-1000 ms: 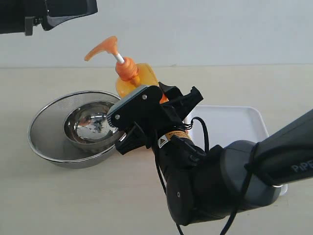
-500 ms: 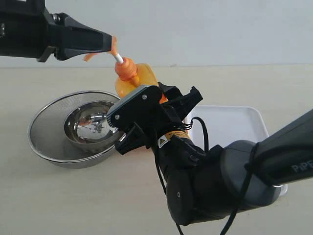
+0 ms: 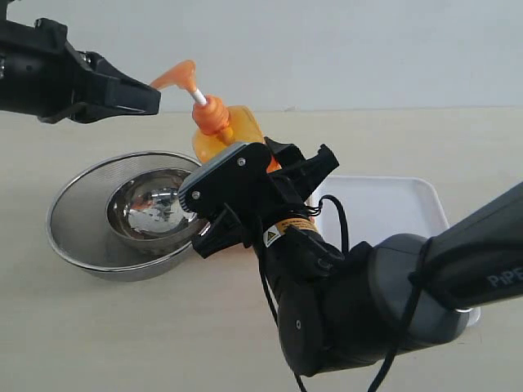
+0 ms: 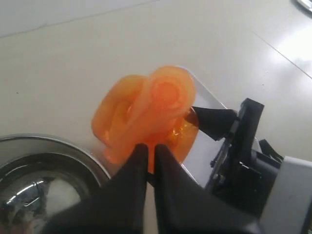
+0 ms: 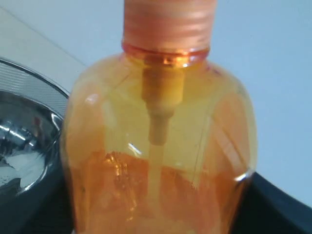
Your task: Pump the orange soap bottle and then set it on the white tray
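Two jobs to split between the arms. Keep the right gripper [image 3: 274, 167] clamped wide around the belly of the tall translucent orange soap bottle [image 3: 233, 129], held tilted just beside the round steel bowl [image 3: 151, 208] in its mesh strainer [image 3: 69, 214], with the flat white rectangular plastic tray [image 3: 392, 204] on that gripper's other side, near but apart.

Press with the left gripper [image 3: 152, 100], shut tight and holding nothing. Seen now pointing at the curved orange pump head [image 3: 176, 75], with closed tips just under the spout end in the exterior view and at the head's edge in the left wrist view; contact impossible to tell.

Bring those tips onto the broad top of the head, above the white stem [image 3: 198, 96], not onto the thin spout. Push along the stem's tilted line, to avoid levering the bottle sideways in the grip. Keep the spout over the bowl.

Against half a second back: left gripper lower and drawn off the head, then overlapping it. A second back: high above and clear of it. Bottle, right gripper, bowl and tray unchanged.
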{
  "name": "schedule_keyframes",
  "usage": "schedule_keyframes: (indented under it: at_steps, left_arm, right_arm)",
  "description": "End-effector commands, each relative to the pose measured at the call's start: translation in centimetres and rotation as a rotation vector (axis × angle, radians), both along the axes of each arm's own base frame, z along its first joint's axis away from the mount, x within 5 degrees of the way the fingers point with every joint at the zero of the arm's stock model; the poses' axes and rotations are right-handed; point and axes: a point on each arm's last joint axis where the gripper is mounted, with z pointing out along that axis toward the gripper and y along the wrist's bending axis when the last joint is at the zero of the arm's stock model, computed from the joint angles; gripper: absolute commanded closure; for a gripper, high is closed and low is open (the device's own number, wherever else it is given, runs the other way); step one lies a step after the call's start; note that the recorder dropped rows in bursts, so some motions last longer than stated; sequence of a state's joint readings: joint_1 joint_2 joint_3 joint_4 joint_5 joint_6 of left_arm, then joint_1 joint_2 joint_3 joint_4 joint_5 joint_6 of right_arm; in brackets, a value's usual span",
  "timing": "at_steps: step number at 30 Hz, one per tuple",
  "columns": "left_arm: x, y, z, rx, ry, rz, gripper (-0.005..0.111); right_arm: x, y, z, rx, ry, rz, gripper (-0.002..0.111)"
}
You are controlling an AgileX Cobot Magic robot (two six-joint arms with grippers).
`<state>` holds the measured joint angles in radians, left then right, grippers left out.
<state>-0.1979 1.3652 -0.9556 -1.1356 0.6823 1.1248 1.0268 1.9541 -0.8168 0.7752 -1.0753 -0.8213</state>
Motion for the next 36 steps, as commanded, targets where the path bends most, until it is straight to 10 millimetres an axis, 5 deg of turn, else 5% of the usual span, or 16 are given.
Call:
schedule_keyframes:
  at_steps: [1, 12, 21, 36]
  left_arm:
    - [0.2, 0.1, 0.4, 0.004, -0.027, 0.038, 0.102]
    - [-0.6, -0.1, 0.8, 0.004, -0.016, -0.022, 0.102]
    - [-3.4, 0.7, 5.4, -0.070, -0.204, 0.037, 0.102]
    - [-1.1, 0.0, 3.1, -0.065, -0.171, 0.006, 0.102]
  right_arm:
    - [0.0, 0.0, -0.1, 0.009, 0.021, -0.001, 0.097]
    - [0.0, 0.0, -0.1, 0.009, 0.021, -0.001, 0.097]
    - [0.0, 0.1, 0.0, 0.008, 0.019, 0.003, 0.097]
    - [0.2, 0.2, 0.1, -0.064, 0.001, 0.001, 0.097]
